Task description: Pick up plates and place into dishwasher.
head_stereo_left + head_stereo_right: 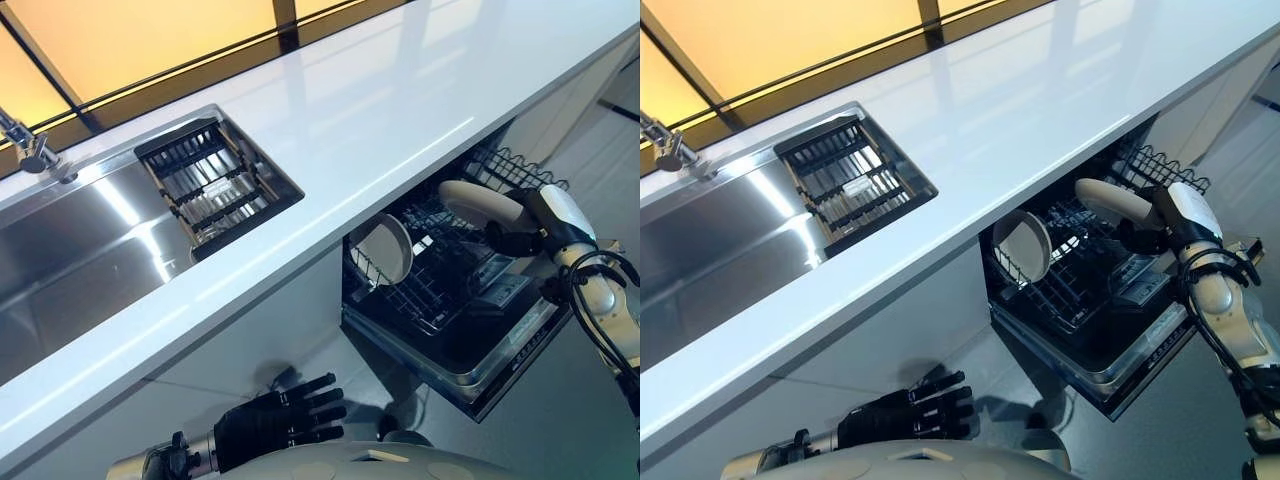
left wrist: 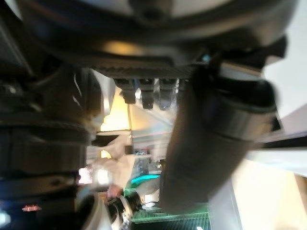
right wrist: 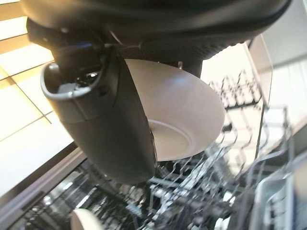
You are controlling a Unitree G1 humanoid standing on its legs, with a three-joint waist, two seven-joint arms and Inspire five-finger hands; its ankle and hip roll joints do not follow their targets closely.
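Down at the near edge, below the tabletop, my left robot hand hangs idle with its fingers relaxed and spread, holding nothing. Further off, my right robot hand is clamped on a pale plate, thumb across one face as the right wrist view shows, and it holds that plate over the pulled-out dishwasher rack. Another plate already stands upright on edge in the rack's near-left part, close under the tabletop's lip.

For this step I judge the thing to get right is the plate's angle: I would turn it upright, parallel to the one already parked, and line its rim up with a free gap between the tines before lowering. I'd come down slowly and loosen the fingers only once the rim sits in the wires, keeping apart from the standing plate so neither is knocked over.
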